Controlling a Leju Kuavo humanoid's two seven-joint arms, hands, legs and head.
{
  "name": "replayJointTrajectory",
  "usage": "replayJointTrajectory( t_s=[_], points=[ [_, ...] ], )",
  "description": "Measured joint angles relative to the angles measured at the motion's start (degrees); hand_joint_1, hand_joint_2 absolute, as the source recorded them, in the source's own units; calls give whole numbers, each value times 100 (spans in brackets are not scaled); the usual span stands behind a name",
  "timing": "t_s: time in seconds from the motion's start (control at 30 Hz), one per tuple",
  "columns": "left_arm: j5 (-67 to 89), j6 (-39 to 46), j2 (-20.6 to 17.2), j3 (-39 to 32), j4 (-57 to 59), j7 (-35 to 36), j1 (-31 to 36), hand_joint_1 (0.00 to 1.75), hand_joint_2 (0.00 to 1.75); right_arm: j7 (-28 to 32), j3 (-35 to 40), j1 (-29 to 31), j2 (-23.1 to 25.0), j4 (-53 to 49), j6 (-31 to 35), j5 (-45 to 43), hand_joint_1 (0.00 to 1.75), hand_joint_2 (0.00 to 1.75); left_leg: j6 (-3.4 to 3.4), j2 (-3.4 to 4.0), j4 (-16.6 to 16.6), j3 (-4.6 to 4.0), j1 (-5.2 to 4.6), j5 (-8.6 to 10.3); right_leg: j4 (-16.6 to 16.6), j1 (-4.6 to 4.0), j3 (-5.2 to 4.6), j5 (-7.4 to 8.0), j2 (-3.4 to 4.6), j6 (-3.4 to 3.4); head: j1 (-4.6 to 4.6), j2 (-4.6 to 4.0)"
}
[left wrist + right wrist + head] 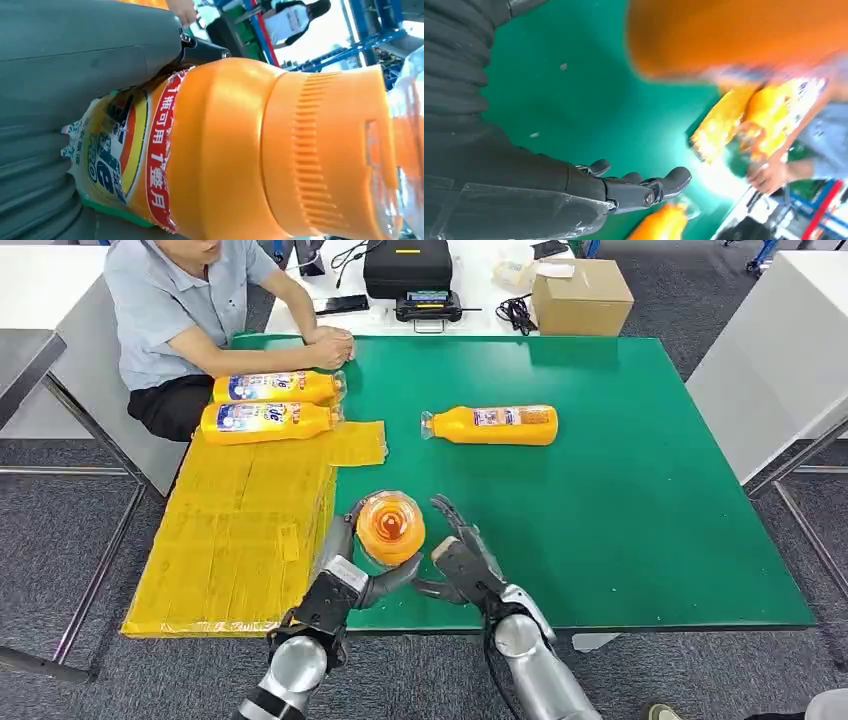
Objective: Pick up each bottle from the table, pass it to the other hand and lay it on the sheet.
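A green counter (620, 500) stands on grey carpet, the yellow sheet (240, 530) at its left. The left hand (345, 575) grips an orange bottle (390, 528) upright near the front edge; the right hand (465, 565) is spread, empty, beside it.

The right hand (574, 192) reaches over the green table (589, 95) with its dark fingers (674, 180) spread apart and nothing between them. A blurred orange bottle (734, 32) hangs close to the camera, apart from those fingers, and the clear-capped end of another orange bottle (659, 225) lies on the table just past the fingertips. Farther off, two more orange bottles (774, 112) lie on a yellow sheet (719, 125), with a person's hand (769, 175) resting near them.
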State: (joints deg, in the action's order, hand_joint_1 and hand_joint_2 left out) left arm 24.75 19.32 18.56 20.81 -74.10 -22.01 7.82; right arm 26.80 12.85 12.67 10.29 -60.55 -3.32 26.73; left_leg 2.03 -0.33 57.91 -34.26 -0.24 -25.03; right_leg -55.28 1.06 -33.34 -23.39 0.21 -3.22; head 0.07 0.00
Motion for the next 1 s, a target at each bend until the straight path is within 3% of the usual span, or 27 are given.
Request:
replayJointTrajectory(
  t_s=[0.33,0.63,1.0],
  points=[
    [1045,-101,-17,-387,-511,318,-196,175,175,63,-625,-268,-4,-387,-116,-111,0,175,0,-1,0,1,1,1,0,-1,0,0,-1,0,0,0],
    [5141,555,-245,-776,-150,1543,149,175,175,372,-844,-170,42,-339,-262,-155,0,175,0,0,0,0,1,2,-1,-1,0,1,0,0,2,0],
    [6015,642,-481,-1292,735,2068,512,175,175,441,-843,-172,92,-424,-225,-131,0,175,0,-1,0,-1,1,2,-2,0,-1,0,-1,0,2,0]
  ],
)
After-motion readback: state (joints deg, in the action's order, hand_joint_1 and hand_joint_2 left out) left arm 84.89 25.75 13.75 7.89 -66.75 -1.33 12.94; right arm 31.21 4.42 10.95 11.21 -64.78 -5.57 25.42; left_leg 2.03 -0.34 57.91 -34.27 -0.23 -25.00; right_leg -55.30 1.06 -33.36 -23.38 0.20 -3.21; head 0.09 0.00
